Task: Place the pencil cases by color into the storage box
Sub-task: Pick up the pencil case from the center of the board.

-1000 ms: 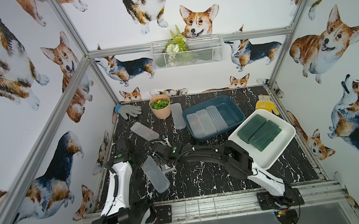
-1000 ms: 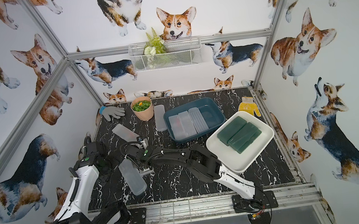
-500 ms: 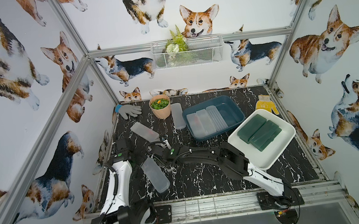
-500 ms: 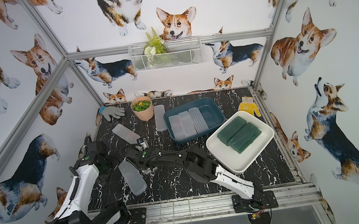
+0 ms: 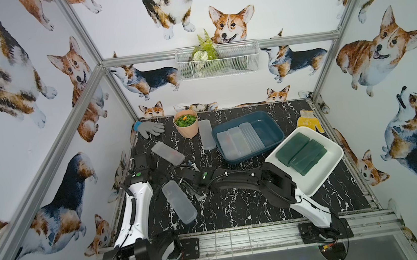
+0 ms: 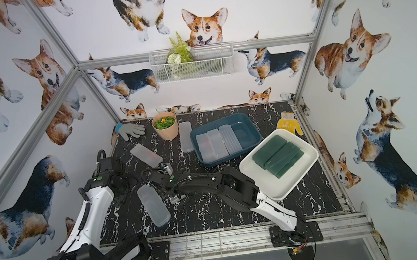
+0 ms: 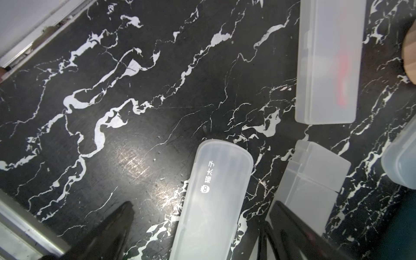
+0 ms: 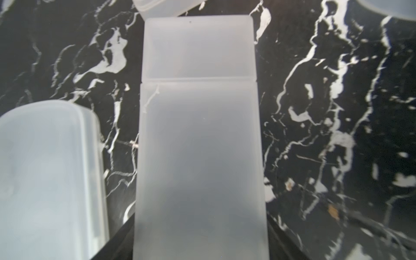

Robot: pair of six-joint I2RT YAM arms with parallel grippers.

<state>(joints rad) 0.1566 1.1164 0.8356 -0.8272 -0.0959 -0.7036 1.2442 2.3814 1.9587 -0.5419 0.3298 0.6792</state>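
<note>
Right wrist view, I logged frosted pencil case (image 8: 198, 135) between right gripper (image 8: 199, 229) jaws, clamping I could not tell, left gripper (image 7: 202, 206) spread wide above printed case (image 7: 216, 175).

"What is this place, a playroom?"

"No, a robot test booth, the lab sort. See the aluminium frame (image 5: 142, 59) all round, with printed corgi panels (image 5: 228, 25) fitted into it as walls."

"And the desk (image 5: 236, 206)?"

"A black marble-look top, and the left arm (image 5: 136, 206) and right arm (image 5: 244, 182) are bolted to a metal rail (image 5: 240, 238) along its front edge."
</note>
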